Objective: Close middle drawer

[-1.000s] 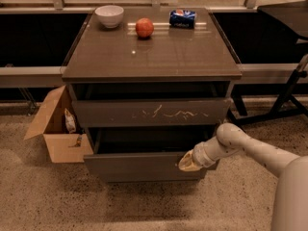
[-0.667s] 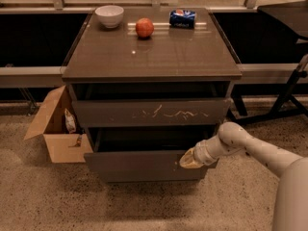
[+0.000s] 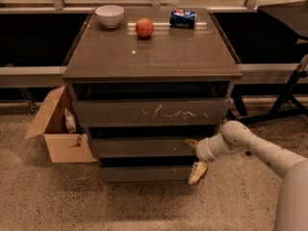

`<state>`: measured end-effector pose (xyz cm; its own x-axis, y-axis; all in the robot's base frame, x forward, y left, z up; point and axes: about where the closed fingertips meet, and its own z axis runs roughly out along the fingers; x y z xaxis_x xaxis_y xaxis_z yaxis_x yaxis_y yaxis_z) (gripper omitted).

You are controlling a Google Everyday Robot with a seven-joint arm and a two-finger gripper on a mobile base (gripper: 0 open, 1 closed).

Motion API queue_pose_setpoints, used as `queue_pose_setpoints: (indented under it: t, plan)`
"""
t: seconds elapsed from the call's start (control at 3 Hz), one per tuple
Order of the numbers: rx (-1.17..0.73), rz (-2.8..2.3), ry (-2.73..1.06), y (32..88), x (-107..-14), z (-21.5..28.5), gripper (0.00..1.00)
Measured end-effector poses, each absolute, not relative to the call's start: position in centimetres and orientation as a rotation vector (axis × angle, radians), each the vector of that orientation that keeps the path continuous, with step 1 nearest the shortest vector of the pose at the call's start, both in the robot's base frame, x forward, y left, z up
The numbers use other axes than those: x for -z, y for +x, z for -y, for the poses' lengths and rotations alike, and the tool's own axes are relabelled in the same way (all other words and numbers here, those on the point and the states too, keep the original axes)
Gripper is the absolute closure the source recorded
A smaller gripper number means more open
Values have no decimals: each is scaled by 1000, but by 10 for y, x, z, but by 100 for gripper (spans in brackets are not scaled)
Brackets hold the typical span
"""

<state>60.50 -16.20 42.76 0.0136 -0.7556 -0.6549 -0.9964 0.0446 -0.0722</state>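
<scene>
The middle drawer [image 3: 144, 147] sits deeper in the cabinet [image 3: 151, 57] than a second ago (front panel now flush). The gripper [image 3: 195, 157], jaws apart, is clear of the panel's right end, directly ahead of the jaws. Judgement: closing is complete.

No wording can be read here: the label on the blue can [image 3: 182, 18] is illegible. The gripper [image 3: 195, 157] is seen at the right end of the middle drawer [image 3: 139, 147].

Table [image 3: 154, 57] top was smooth, faintly glossy laminate, middle drawer [image 3: 139, 147] front was matt, cardboard box [image 3: 60, 146] was dull, gripper [image 3: 195, 157] at that drawer's right end looked matt pale plastic.
</scene>
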Motion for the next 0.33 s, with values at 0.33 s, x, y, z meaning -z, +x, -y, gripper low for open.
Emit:
queue_pose_setpoints:
  t: [0.33]
  plan:
    - [-588, -1781, -1765, 603, -432, 164, 0]
